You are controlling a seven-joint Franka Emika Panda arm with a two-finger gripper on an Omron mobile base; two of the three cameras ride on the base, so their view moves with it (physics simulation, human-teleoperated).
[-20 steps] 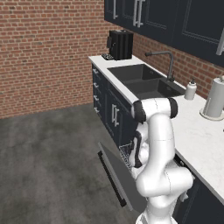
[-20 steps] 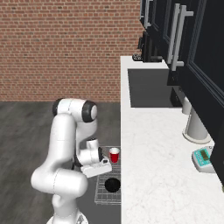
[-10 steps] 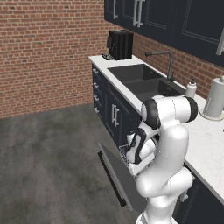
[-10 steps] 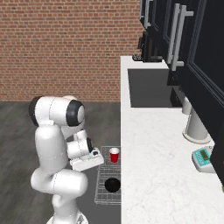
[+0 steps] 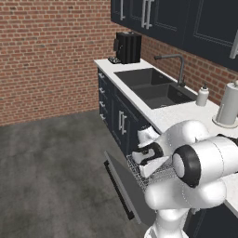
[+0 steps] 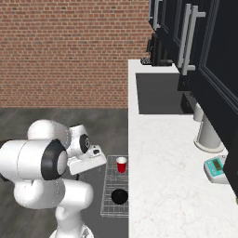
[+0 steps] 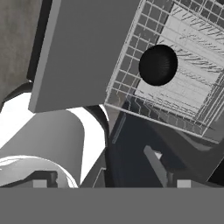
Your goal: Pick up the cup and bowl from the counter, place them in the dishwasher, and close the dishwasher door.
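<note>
The red cup (image 6: 121,164) stands upright in the white wire rack (image 6: 108,204) of the dishwasher, which is pulled out beside the counter (image 6: 162,153). The black bowl (image 6: 119,196) sits in the same rack, nearer the base, and appears again as the bowl (image 7: 158,64) in the hand view. The dishwasher door (image 5: 122,182) hangs open and flat over the floor; the door (image 7: 83,48) lies beside the rack (image 7: 188,109). My gripper (image 6: 95,157) hovers left of the rack, over the door, open and empty. My gripper (image 5: 142,160) and gripper (image 7: 111,183) have their jaws spread wide.
A sink (image 5: 155,86), a tap (image 5: 179,65) and a black coffee machine (image 5: 128,47) sit further along the counter. A paper towel roll (image 5: 228,104) and a soap bottle (image 5: 202,95) stand near the wall. Dark upper cabinets (image 6: 200,51) overhang. Open grey floor (image 5: 51,162) lies left.
The arm has swung back from over the rack towards the floor side, and the hand now sits left of the cup. Cup and bowl stay put in the rack.
</note>
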